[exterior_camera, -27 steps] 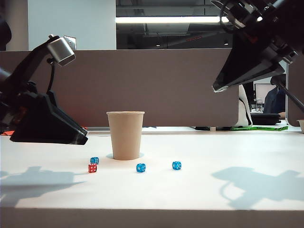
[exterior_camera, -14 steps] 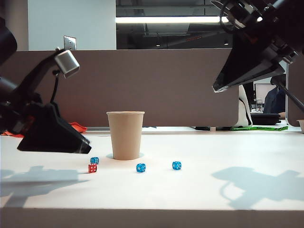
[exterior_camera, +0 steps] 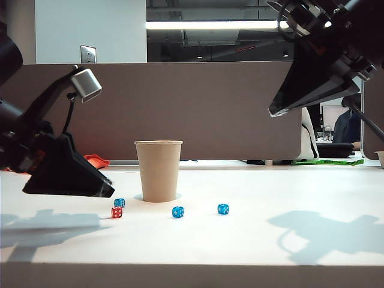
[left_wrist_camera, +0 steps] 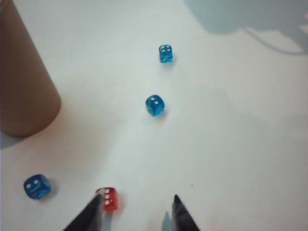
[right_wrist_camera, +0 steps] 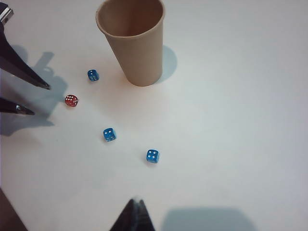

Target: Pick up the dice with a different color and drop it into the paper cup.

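1. The red die point(exterior_camera: 117, 212) lies on the white tabletop point(exterior_camera: 252, 240), left of the tan paper cup point(exterior_camera: 158, 171) in the exterior view, with one blue die point(exterior_camera: 119, 203) just behind it, close but apart.
2. Two more blue dice point(exterior_camera: 178, 212) point(exterior_camera: 223, 209) sit in front of the cup and to its right, well apart from each other.
3. The left tool point(left_wrist_camera: 136, 204) hovers low beside the red die point(left_wrist_camera: 109, 198), its fingers partly open with nothing between them; one fingertip point(left_wrist_camera: 96, 201) is just beside the die.
4. The right tool point(right_wrist_camera: 135, 206) hangs high over the right of the tabletop, its tips pressed together, holding nothing.
5. The cup point(right_wrist_camera: 133, 41) stands upright.
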Tool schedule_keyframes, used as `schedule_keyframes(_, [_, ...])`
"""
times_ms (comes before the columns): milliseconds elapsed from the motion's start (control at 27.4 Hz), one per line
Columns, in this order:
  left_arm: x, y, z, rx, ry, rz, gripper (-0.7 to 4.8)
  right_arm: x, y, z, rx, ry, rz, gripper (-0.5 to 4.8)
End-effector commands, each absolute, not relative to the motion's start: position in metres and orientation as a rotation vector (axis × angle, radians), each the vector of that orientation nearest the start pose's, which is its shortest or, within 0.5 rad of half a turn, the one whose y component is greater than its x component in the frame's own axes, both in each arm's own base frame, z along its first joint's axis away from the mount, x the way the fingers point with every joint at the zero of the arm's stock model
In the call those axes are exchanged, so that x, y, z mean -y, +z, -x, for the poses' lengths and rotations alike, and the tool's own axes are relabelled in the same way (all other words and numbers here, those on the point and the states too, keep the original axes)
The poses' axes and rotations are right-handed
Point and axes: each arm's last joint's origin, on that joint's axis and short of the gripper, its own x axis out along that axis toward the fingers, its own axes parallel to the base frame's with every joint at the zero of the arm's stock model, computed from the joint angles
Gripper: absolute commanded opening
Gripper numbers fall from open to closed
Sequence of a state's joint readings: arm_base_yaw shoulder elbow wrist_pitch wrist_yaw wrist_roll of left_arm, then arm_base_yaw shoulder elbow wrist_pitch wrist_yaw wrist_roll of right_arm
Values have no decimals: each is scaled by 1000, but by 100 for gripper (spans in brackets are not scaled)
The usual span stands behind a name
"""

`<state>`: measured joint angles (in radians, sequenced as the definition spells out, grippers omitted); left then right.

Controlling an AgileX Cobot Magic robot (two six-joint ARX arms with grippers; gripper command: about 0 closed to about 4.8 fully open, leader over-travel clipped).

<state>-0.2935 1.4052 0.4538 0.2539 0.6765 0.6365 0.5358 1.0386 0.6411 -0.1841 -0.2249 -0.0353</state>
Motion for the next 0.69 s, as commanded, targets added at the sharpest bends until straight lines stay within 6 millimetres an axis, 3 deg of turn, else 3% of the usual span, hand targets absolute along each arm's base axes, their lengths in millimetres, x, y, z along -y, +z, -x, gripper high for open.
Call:
schedule_keyframes(37, [87,142,-225,-372,-1098,-422,184,-116,240,-182,-563,753,125,-1])
schedule_keyframes(694, [87,138,-227,-407,-1070,-391,183,-116,240,-182,-569,753,126,-1])
